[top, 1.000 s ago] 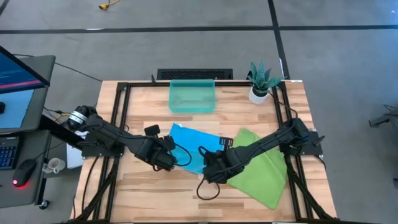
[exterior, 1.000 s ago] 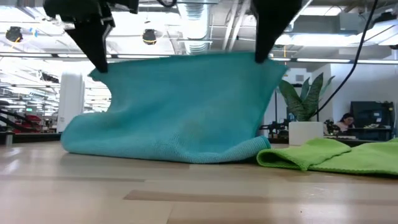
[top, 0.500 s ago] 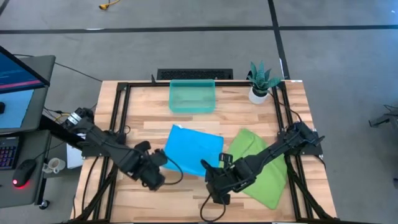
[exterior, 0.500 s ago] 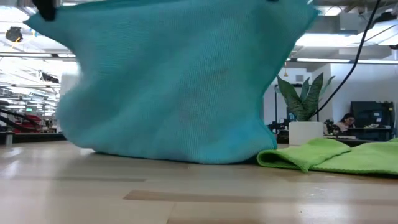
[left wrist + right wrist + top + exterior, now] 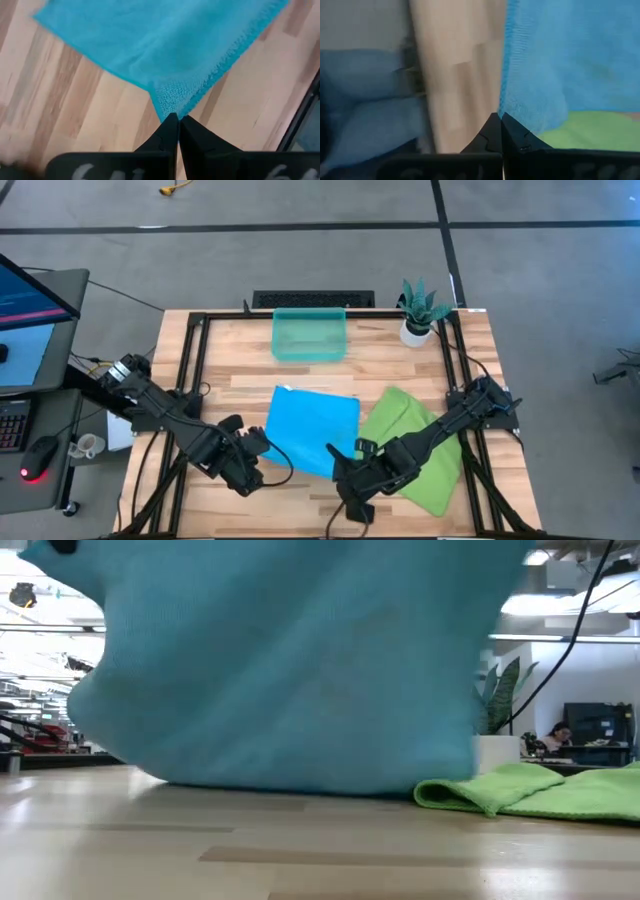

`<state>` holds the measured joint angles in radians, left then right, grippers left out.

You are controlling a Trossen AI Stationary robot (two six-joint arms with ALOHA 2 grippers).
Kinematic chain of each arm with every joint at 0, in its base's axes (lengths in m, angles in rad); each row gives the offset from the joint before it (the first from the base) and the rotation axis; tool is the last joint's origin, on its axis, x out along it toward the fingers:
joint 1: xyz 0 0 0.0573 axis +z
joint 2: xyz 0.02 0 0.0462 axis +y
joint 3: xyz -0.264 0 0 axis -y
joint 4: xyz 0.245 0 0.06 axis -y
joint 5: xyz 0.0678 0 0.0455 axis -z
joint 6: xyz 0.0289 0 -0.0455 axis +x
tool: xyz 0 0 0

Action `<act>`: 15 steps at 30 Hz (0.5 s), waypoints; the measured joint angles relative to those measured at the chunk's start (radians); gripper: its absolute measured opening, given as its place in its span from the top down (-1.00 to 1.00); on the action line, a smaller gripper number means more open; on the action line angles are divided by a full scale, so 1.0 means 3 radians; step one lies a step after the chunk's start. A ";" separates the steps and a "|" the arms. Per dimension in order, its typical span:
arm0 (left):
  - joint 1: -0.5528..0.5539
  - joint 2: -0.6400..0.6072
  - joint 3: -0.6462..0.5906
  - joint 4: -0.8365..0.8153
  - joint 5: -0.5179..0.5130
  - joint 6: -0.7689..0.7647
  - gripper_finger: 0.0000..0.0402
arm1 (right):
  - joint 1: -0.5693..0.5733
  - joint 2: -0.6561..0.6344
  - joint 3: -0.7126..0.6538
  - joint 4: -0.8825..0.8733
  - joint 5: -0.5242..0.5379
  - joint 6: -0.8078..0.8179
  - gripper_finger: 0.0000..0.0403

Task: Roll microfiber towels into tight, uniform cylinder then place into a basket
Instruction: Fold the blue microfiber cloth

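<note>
Both arms' jaws pinch corners of the limp blue towel [image 5: 312,428], which sags, apparently light, above the desk [image 5: 250,385].

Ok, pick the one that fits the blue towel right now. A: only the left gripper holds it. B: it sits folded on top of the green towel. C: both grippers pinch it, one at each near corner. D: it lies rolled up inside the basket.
C: the left gripper and the right gripper are each shut on a corner of the blue towel, while the basket holds no towel.
</note>
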<state>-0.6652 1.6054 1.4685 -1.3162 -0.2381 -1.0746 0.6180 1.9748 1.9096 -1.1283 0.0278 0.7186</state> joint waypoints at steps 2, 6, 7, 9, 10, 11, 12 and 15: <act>0.0031 0.0000 0.0002 0.0002 -0.0011 0.0048 1.00 | 0.0030 -0.0002 0.0027 0.0088 -0.0067 0.0015 0.97; 0.0055 -0.0004 0.0002 0.0001 0.0036 0.0102 1.00 | 0.0041 -0.0002 0.0036 0.0074 -0.0073 0.0214 0.97; 0.0053 -0.0005 0.0002 0.0012 0.0077 0.0119 1.00 | 0.0041 -0.0002 0.0038 0.0065 -0.0061 0.0223 0.97; 0.0051 -0.0005 0.0002 0.0048 0.0108 0.0129 1.00 | 0.0030 0.0003 0.0039 -0.0015 -0.0010 0.0209 0.97; 0.0051 -0.0005 0.0002 0.0057 0.0108 0.0129 1.00 | 0.0010 0.0017 0.0040 -0.0055 -0.0002 0.0200 0.97; 0.0049 -0.0005 0.0002 0.0059 0.0106 0.0128 1.00 | -0.0011 0.0027 0.0038 -0.0105 -0.0003 0.0188 0.97; 0.0047 -0.0005 0.0001 0.0063 0.0105 0.0128 1.00 | -0.0030 0.0030 0.0012 -0.0159 0.0005 0.0147 0.97; 0.0045 -0.0005 0.0000 0.0018 0.0001 0.0149 1.00 | -0.0120 0.0030 -0.0116 -0.0183 0.0043 -0.0038 0.97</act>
<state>-0.6518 1.6039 1.4684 -1.3107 -0.2379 -1.0299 0.5820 1.9839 1.8748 -1.1831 0.0407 0.7073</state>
